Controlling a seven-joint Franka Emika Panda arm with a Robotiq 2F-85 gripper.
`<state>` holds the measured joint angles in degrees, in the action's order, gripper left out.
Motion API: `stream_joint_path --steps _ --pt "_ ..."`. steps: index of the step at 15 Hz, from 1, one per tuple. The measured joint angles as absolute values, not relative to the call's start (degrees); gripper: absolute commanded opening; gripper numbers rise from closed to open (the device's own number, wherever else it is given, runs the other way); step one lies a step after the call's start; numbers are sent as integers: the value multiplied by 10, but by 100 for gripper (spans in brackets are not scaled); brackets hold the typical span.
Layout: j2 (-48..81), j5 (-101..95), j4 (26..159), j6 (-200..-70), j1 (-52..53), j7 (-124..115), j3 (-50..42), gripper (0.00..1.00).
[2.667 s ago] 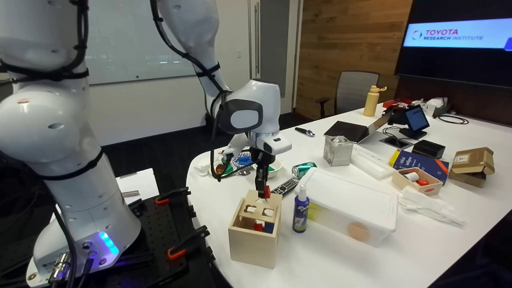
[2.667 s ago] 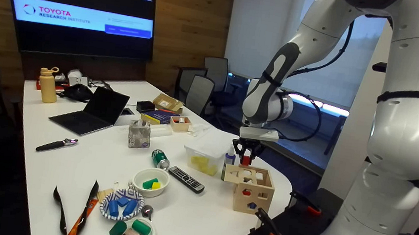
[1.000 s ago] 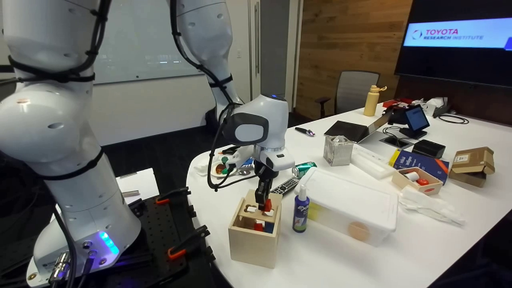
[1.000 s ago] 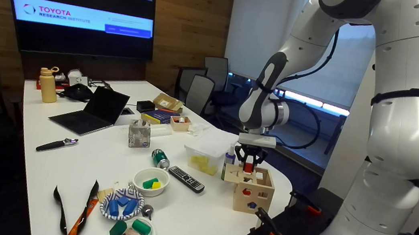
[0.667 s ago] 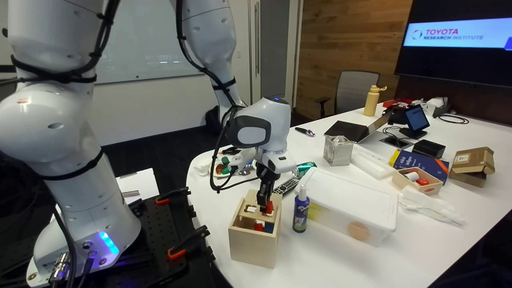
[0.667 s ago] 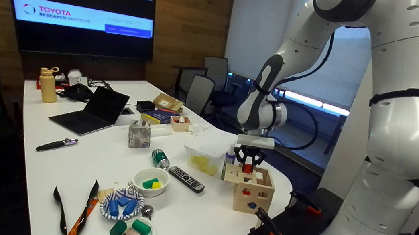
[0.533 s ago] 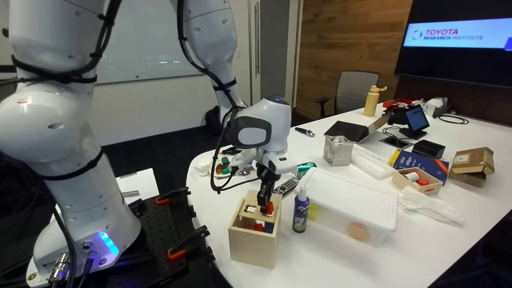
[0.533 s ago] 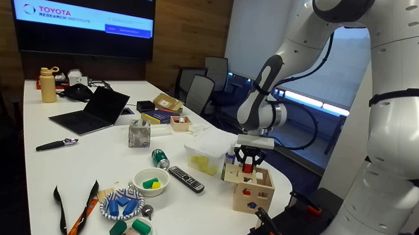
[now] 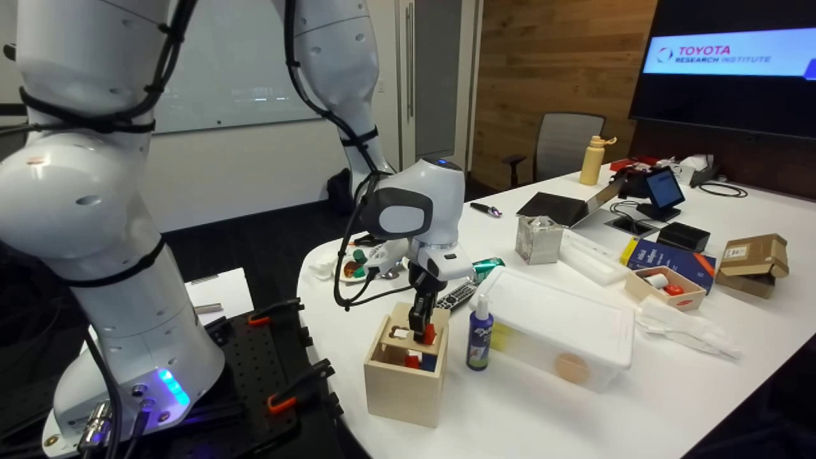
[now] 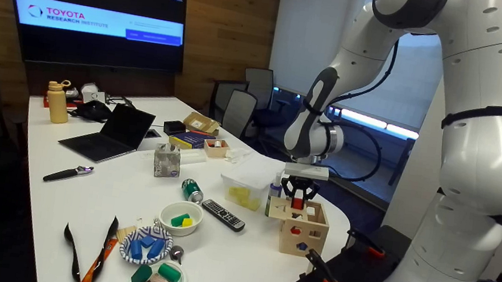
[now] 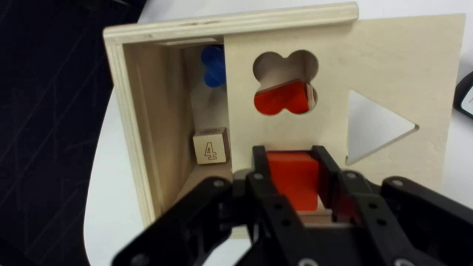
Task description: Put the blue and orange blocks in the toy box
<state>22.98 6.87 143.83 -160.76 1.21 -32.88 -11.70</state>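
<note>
The toy box (image 9: 403,394), a pale wooden cube, stands near the table edge; it also shows in an exterior view (image 10: 316,247) and the wrist view (image 11: 229,27). Its lid is slid partly open. My gripper (image 11: 290,152) is shut on the red-orange block (image 11: 295,181), over the lid. The block also shows in both exterior views (image 9: 429,335) (image 10: 297,204). It is at a lid opening; I cannot tell how far it sits in it. A blue block (image 11: 214,67) lies inside the box, partly hidden by the lid. Another red piece (image 11: 282,98) shows through the clover-shaped hole.
A numbered wooden cube (image 11: 210,149) is inside the box. A blue spray bottle (image 9: 479,341) and a lidded plastic container (image 9: 554,312) stand close beside the box. A remote (image 10: 223,215), a patterned bowl (image 10: 122,249) with blue pieces and a white bowl (image 10: 163,219) are farther off.
My gripper has come down with the red-orange block from above the box to its lid and shifted slightly across. In the last half second it has barely moved. The box stays put.
</note>
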Motion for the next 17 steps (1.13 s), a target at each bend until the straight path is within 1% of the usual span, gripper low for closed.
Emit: stream_joint_path --steps 1,2,3,4,7,8,9,17 --pt "232 74 1438 -1608 12 -328 -116 25" --pt "233 78 1438 -1608 12 -328 -115 58" --pt "233 81 1438 -1608 12 -328 -115 60" --pt "233 85 1438 -1608 12 -328 -115 65" --pt "233 90 1438 -1608 12 -328 -116 89" --pt "233 90 1438 -1608 13 -329 -116 96" --pt "232 90 1438 -1608 13 -329 -117 100" --pt "211 89 1445 -1608 35 -330 -118 100"
